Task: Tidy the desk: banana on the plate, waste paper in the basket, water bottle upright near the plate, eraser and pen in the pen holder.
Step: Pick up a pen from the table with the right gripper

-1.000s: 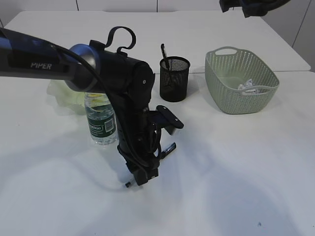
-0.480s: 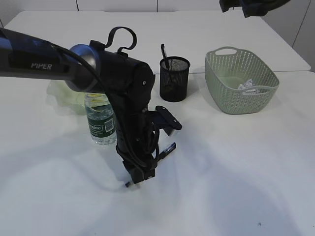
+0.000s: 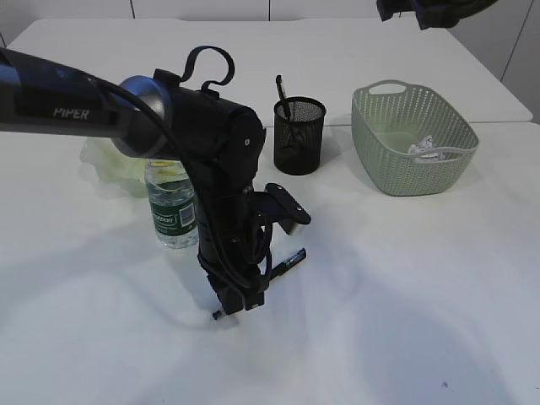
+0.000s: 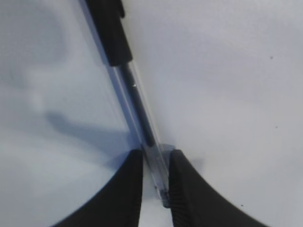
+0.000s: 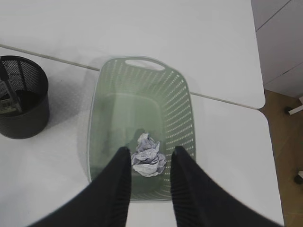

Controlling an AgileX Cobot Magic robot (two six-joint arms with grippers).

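Pen (image 4: 137,104) now sits between the left gripper (image 3: 239,305) jaws, which have narrowed onto its clear barrel vs a sec ago, when they stood wider around it. Wrist view shows both jaw tips touching the barrel near its end, pen lying flat on the white surface (image 3: 405,295); black cap end points away from the arm. Arm has stayed at about the same height. Judgement: grasp step about done, lift and carry to pen holder (image 3: 299,135) comes next; pinch is close to the pen's tip end, so it may swing or slip on lift.

Rest of the desk looks sorted: water bottle (image 3: 173,207) upright by the plate (image 3: 105,160), waste paper (image 5: 147,161) in the basket (image 5: 184,118). Right gripper (image 5: 149,177) hangs above the basket, jaws part open, holding nothing. Eraser not made out.
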